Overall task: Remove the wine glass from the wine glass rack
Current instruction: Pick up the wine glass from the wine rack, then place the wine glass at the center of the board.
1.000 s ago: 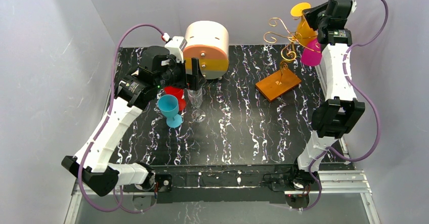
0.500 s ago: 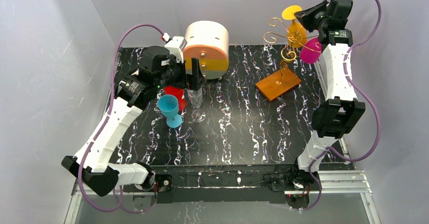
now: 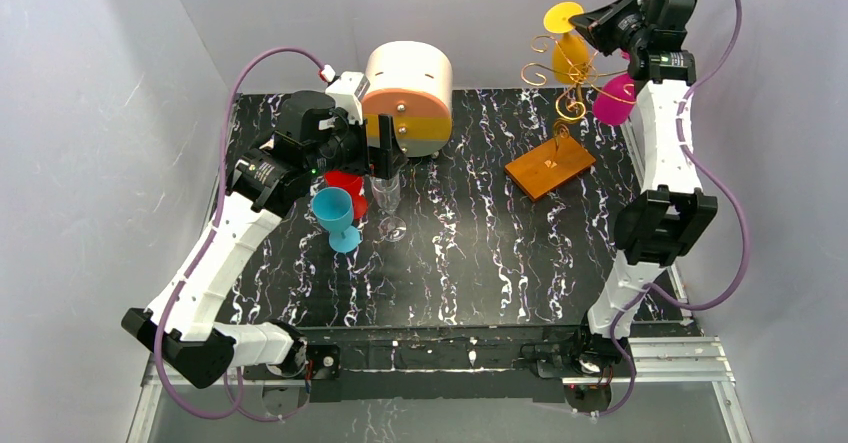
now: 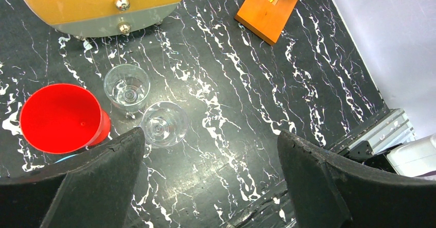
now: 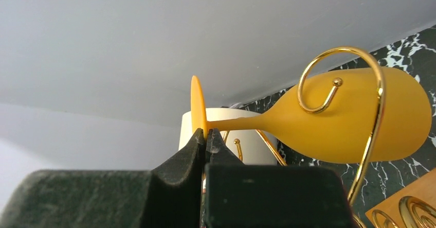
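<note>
My right gripper (image 5: 206,133) is shut on the thin round foot of a yellow wine glass (image 5: 349,120), which hangs upside down with its bowl below. A gold scroll arm of the wine glass rack (image 5: 379,99) curls in front of the bowl; I cannot tell whether they touch. From above, the right gripper (image 3: 590,23) holds the yellow wine glass (image 3: 570,51) with its bowl by the rack's gold scrolls (image 3: 545,71). A magenta glass (image 3: 614,101) hangs by the rack. My left gripper (image 4: 211,151) is open above the table, holding nothing.
A round cream-and-orange drawer box (image 3: 408,98) stands at the back. Under the left arm are a red cup (image 4: 60,117), two clear glasses (image 4: 126,85) (image 4: 164,124) and a blue glass (image 3: 335,213). The back wall is close behind the right gripper.
The right gripper has moved left with the yellow glass, which is still by the scroll arms. The left arm has not moved.
</note>
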Robot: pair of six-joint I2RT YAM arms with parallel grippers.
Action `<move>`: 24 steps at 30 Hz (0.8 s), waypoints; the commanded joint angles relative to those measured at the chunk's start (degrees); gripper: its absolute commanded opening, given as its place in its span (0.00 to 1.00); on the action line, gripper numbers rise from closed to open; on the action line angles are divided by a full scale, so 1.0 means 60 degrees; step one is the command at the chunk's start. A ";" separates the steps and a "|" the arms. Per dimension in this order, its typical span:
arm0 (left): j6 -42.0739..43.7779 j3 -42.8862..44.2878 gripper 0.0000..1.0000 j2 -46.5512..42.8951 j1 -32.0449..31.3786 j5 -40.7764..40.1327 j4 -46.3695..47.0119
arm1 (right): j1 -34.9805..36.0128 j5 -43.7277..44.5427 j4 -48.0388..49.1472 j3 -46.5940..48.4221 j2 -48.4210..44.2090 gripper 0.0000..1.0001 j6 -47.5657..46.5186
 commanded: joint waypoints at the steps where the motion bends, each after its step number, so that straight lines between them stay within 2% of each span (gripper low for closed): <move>1: -0.0046 0.0390 0.98 -0.0121 -0.0012 0.0036 -0.0163 | 0.0006 -0.0959 0.0561 0.0546 0.0218 0.01 0.0145; 24: -0.0046 0.0522 0.98 -0.0080 -0.0012 -0.0018 -0.0208 | 0.0177 -0.4324 0.2465 0.2196 0.1696 0.01 0.1022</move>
